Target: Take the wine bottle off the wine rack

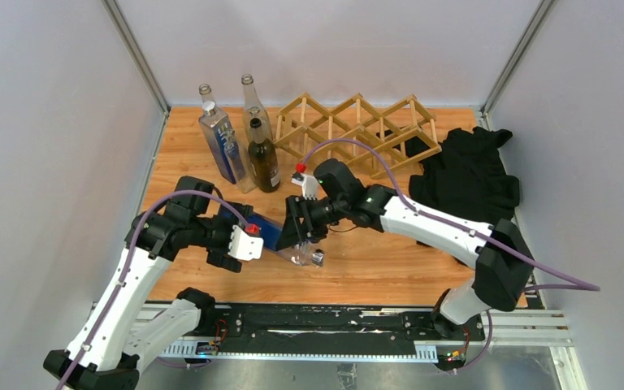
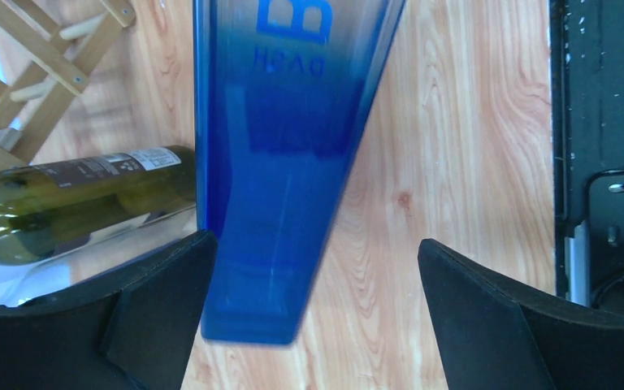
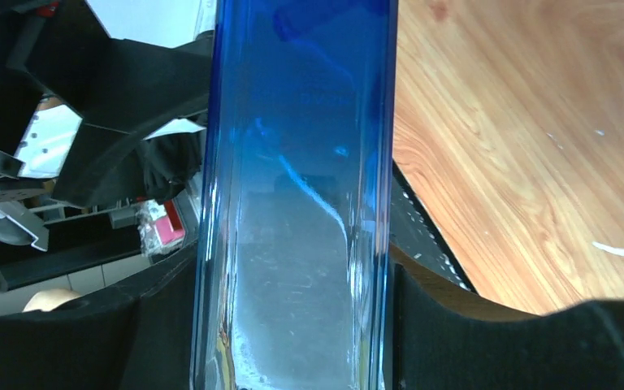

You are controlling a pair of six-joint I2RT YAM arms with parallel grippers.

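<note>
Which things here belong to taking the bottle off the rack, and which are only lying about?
Job: blue bottle, held in right end effector; wine rack; open left end effector.
Lying about: dark bottle; tall clear bottle; blue-labelled bottle; black cloth.

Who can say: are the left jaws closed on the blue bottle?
No: the left jaws stand wide, with table showing between the blue bottle and one of them.
</note>
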